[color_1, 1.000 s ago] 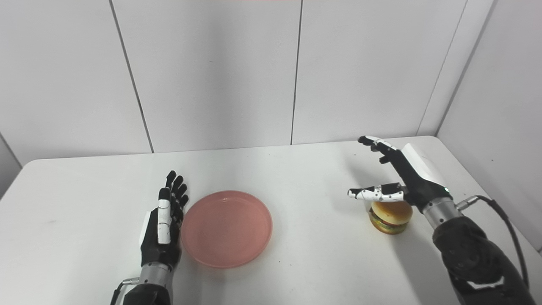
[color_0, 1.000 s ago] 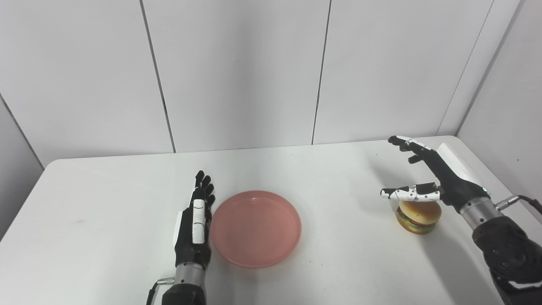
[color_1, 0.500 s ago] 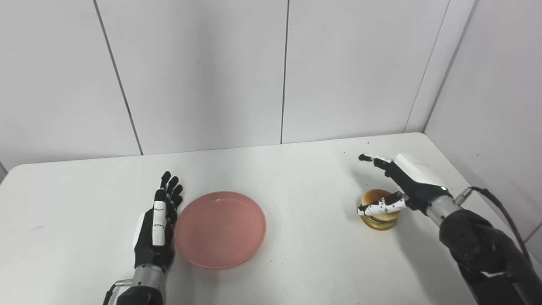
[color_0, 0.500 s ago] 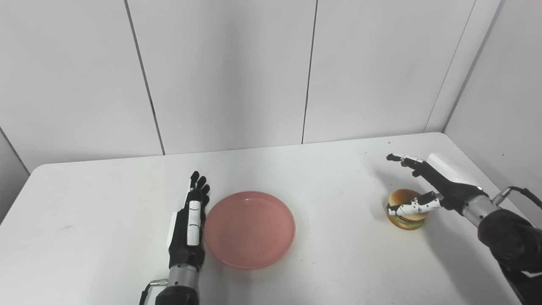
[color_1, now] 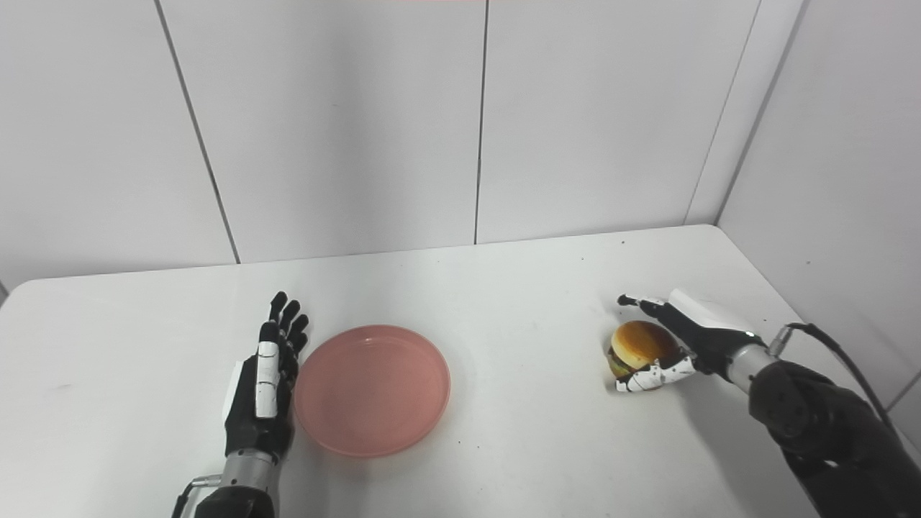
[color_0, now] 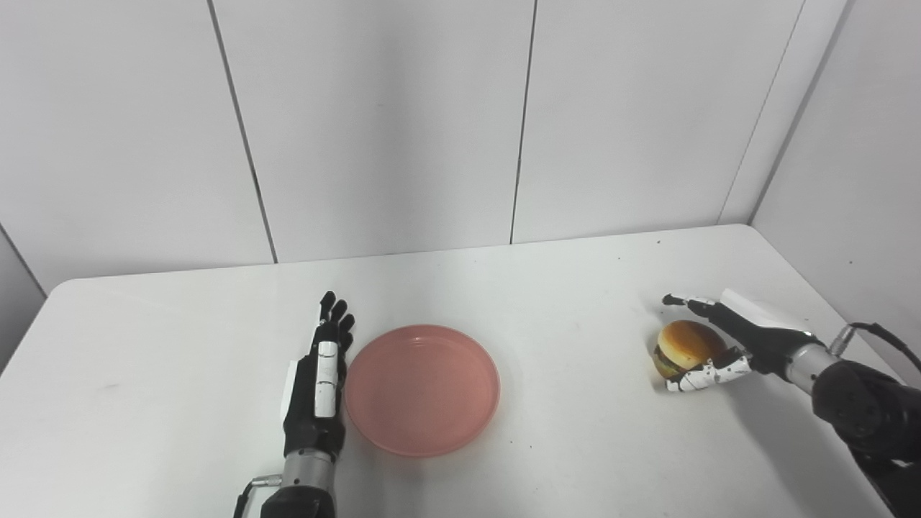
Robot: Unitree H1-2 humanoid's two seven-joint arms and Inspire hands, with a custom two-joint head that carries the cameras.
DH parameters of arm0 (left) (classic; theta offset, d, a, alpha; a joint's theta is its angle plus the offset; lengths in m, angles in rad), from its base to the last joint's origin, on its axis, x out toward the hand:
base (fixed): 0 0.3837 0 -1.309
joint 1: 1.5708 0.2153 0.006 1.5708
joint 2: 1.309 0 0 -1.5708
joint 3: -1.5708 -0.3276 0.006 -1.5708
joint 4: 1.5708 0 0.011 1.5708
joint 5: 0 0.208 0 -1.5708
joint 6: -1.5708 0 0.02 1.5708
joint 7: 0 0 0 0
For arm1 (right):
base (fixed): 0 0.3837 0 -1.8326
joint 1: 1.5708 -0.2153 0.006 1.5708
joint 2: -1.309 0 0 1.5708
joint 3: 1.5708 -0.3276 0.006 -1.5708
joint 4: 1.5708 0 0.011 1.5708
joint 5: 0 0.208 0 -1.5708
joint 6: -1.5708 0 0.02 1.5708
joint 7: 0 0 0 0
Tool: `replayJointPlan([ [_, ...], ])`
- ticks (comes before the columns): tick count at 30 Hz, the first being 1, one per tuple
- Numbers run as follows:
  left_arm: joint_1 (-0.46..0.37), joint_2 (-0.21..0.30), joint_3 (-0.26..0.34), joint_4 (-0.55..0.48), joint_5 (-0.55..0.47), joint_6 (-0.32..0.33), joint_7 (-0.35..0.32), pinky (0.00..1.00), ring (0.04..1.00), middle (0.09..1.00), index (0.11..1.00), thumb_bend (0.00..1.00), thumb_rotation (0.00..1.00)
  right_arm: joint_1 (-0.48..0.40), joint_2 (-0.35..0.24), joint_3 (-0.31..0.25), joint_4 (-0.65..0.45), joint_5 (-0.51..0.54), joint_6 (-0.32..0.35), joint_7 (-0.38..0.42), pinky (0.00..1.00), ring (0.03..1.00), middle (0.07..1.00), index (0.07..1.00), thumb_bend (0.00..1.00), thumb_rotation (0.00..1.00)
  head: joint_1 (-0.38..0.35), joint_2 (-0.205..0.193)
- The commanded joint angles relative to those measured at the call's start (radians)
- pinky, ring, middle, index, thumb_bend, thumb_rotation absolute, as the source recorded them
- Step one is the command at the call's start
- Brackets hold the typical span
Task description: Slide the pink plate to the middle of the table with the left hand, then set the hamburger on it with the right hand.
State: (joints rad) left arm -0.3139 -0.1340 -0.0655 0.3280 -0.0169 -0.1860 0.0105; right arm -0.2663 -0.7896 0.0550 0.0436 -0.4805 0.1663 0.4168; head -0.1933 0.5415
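The pink plate (color_0: 422,388) lies empty near the middle of the white table (color_0: 158,360). My left hand (color_0: 316,392) rests flat and open along the plate's left rim, fingers pointing away from me; I cannot tell whether it touches. At the right, the hamburger (color_0: 685,345) sits on the table, slightly tilted. My right hand (color_0: 745,338) is down at its level and open around it. The thumb (color_0: 701,378) lies along the burger's near side and the fingers (color_0: 694,303) reach past its far side with a gap left.
The table's right edge (color_0: 827,316) runs close behind the right hand, with the side wall just beyond. Grey wall panels stand along the table's back edge. Bare tabletop lies between the plate and the hamburger.
My right hand has come down from above the hamburger to bracket it, thumb in front and fingers behind. The left hand and plate have stayed put; the camera shifted slightly.
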Motion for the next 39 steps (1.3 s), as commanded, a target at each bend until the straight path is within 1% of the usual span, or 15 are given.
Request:
replayJointPlan([
  [1, 0.055, 0.019, 0.005, 0.022, -0.001, 0.001, -0.011, 1.0, 0.974, 0.989, 1.0, 0.72, 1.0, -0.058, -0.02, -0.004, 0.008, 0.0, -0.044, -0.023, 0.83, 0.933, 0.939, 0.895, 0.94, 0.36, 0.002, 0.004],
  [2, 0.057, 0.019, 0.004, 0.018, -0.002, 0.005, -0.012, 1.0, 0.978, 0.992, 1.0, 0.73, 1.0, -0.064, -0.017, 0.003, 0.019, 0.0, -0.048, -0.026, 0.82, 0.925, 0.939, 0.883, 0.92, 0.31, 0.002, 0.005],
  [3, 0.059, 0.019, 0.004, 0.014, -0.002, 0.009, -0.013, 1.0, 0.981, 0.993, 1.0, 0.73, 1.0, -0.068, -0.016, 0.007, 0.026, -0.001, -0.051, -0.027, 0.82, 0.923, 0.938, 0.878, 0.91, 0.29, 0.002, 0.006],
  [7, 0.055, 0.013, 0.009, 0.022, -0.01, 0.004, -0.011, 1.0, 0.981, 0.992, 1.0, 0.72, 1.0, -0.092, -0.003, 0.031, 0.057, -0.024, -0.074, -0.051, 0.84, 0.929, 0.918, 0.856, 0.89, 0.25, 0.003, 0.005],
  [11, 0.052, 0.01, 0.007, 0.026, -0.01, 0.0, -0.014, 1.0, 0.987, 0.999, 1.0, 0.73, 1.0, -0.097, 0.019, 0.035, 0.063, -0.041, -0.08, -0.091, 0.82, 0.904, 0.894, 0.828, 0.85, 0.16, 0.006, 0.005],
  [13, 0.053, 0.005, 0.008, 0.023, -0.007, 0.002, -0.007, 1.0, 0.985, 0.996, 0.997, 0.72, 1.0, -0.093, 0.035, 0.025, 0.077, -0.042, -0.121, -0.147, 0.79, 0.845, 0.834, 0.787, 0.82, 0.07, 0.011, 0.006],
  [14, 0.053, 0.003, 0.008, 0.025, -0.005, 0.002, -0.005, 1.0, 0.983, 0.994, 0.995, 0.72, 1.0, -0.089, 0.045, 0.016, 0.087, -0.038, -0.149, -0.182, 0.65, 0.707, 0.743, 0.733, 0.77, 0.02, 0.013, 0.006],
  [15, 0.054, 0.002, 0.008, 0.025, -0.004, 0.003, -0.004, 1.0, 0.982, 0.993, 0.994, 0.73, 1.0, -0.086, 0.054, 0.008, 0.098, -0.034, -0.178, -0.217, 0.58, 0.63, 0.692, 0.697, 0.73, 0.01, 0.014, 0.006],
  [16, 0.055, 0.0, 0.008, 0.023, -0.002, 0.006, -0.002, 1.0, 0.982, 0.993, 0.994, 0.73, 1.0, -0.082, 0.063, -0.002, 0.106, -0.034, -0.203, -0.25, 0.56, 0.616, 0.682, 0.69, 0.72, 0.01, 0.015, 0.007],
  [17, 0.056, -0.001, 0.008, 0.02, -0.002, 0.011, -0.002, 1.0, 0.979, 0.991, 0.992, 0.73, 1.0, -0.078, 0.071, -0.011, 0.111, -0.037, -0.216, -0.276, 0.5, 0.555, 0.559, 0.585, 0.61, 0.0, 0.016, 0.007],
  [19, 0.057, -0.004, 0.009, 0.02, -0.004, 0.006, -0.003, 1.0, 0.981, 0.992, 0.995, 0.72, 1.0, -0.075, 0.087, -0.027, 0.115, -0.04, -0.227, -0.317, 0.47, 0.516, 0.493, 0.53, 0.55, 0.0, 0.019, 0.007],
  [24, 0.058, -0.015, 0.012, 0.019, 0.004, 0.005, 0.01, 1.0, 0.974, 0.986, 0.986, 0.72, 1.0, -0.07, 0.107, -0.044, 0.102, -0.054, -0.242, -0.384, 0.46, 0.488, 0.486, 0.495, 0.52, 0.0, 0.024, 0.008],
  [29, 0.058, -0.019, 0.011, 0.012, 0.007, 0.022, 0.012, 1.0, 0.974, 0.985, 0.985, 0.73, 1.0, -0.079, 0.101, -0.036, 0.06, -0.058, -0.227, -0.359, 0.46, 0.497, 0.491, 0.491, 0.52, 0.0, 0.03, 0.01],
  [33, 0.055, -0.021, 0.011, 0.017, 0.003, 0.022, 0.009, 1.0, 0.977, 0.988, 0.989, 0.73, 1.0, -0.094, 0.11, -0.029, 0.025, -0.055, -0.23, -0.343, 0.43, 0.45, 0.481, 0.511, 0.52, 0.0, 0.034, 0.01],
  [39, 0.049, -0.017, 0.005, 0.028, 0.006, 0.014, 0.001, 1.0, 0.987, 0.998, 0.999, 0.72, 1.0, -0.117, 0.132, -0.016, -0.023, -0.058, -0.234, -0.336, 0.43, 0.429, 0.488, 0.517, 0.52, 0.0, 0.043, 0.009],
])
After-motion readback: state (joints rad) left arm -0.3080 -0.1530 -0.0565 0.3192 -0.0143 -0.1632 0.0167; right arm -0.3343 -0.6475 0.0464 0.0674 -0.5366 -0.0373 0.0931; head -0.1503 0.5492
